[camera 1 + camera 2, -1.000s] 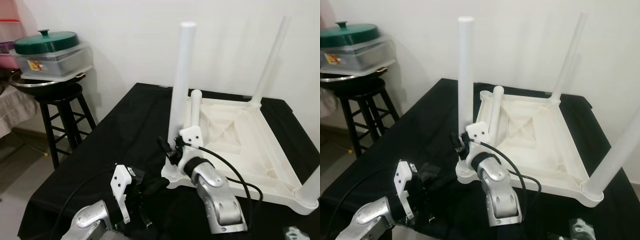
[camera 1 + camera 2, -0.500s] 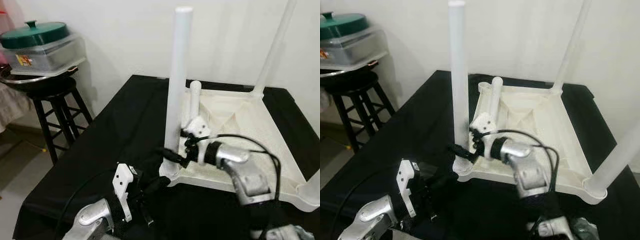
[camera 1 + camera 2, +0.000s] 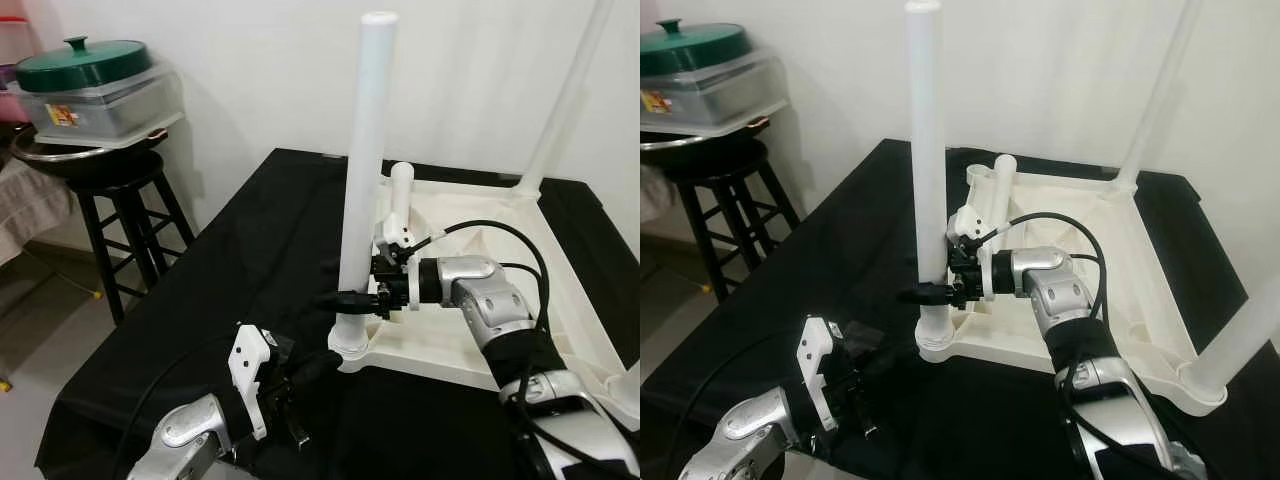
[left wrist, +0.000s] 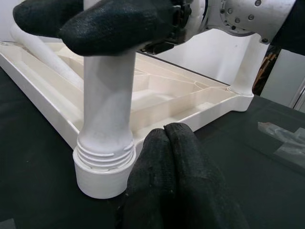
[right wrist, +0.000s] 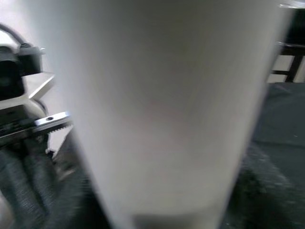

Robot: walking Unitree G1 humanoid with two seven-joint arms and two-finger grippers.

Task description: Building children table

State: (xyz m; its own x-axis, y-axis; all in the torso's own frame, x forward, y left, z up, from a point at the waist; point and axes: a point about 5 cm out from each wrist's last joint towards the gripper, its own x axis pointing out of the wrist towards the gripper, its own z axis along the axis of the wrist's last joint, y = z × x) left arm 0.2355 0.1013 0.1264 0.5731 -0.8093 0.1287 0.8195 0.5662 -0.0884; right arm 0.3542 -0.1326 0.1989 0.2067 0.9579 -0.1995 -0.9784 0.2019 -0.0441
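Since the earlier frame the right gripper (image 3: pixel 352 297) has been swung in from the side, and its fingers are now clenched around the near white leg (image 3: pixel 362 170) just above its threaded socket. The left gripper (image 3: pixel 292 385) hovers over the black-draped bench (image 3: pixel 200 300), fingers pressed together and empty. The upturned ribbed plastic tabletop (image 3: pixel 480 280) carries three upright smooth tubular legs; a fourth leg (image 3: pixel 399 200) lies inside it, unfitted.

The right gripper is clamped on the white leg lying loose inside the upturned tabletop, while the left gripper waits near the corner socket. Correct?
Not quite. The right gripper is clamped on the upright leg standing in the corner socket, as the right eye view shows; the left gripper does wait near that socket.
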